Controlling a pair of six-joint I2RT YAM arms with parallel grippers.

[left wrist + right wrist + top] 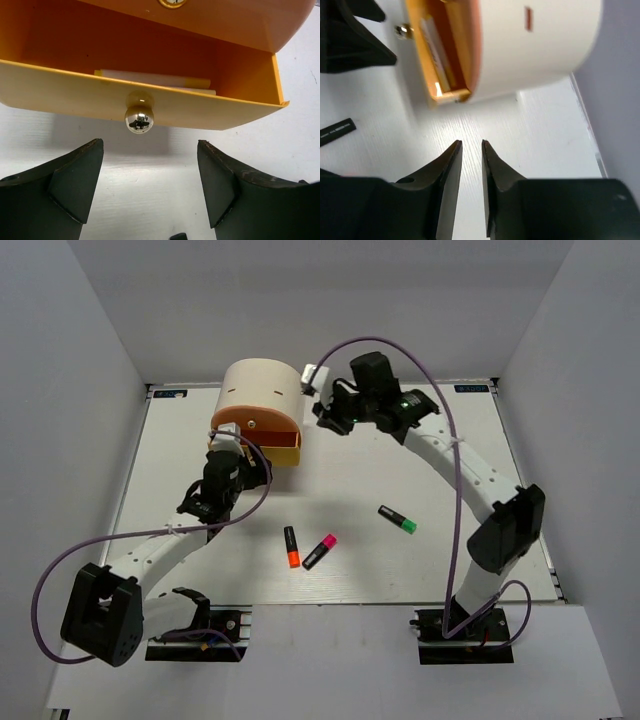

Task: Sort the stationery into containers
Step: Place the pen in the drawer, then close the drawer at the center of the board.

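The yellow drawer (pixel 210 107) of the cream cabinet (pixel 262 388) was pulled out, with pale pens (pixel 160 80) lying inside. The left tool (pixel 150 145) had its fingers wide apart and held nothing. The shiny knob (pixel 139 119) was just in front of it at 12 o'clock. The right tool (pixel 471 144) sat at 3 o'clock from the cabinet. Its fingers were almost together, with a thin gap, and held nothing. An orange-cap marker (pixel 291 546), a pink-cap marker (pixel 320 551) and a green-cap marker (pixel 397 519) lay on the surface (pixel 350 480) at 5 o'clock from the cabinet.
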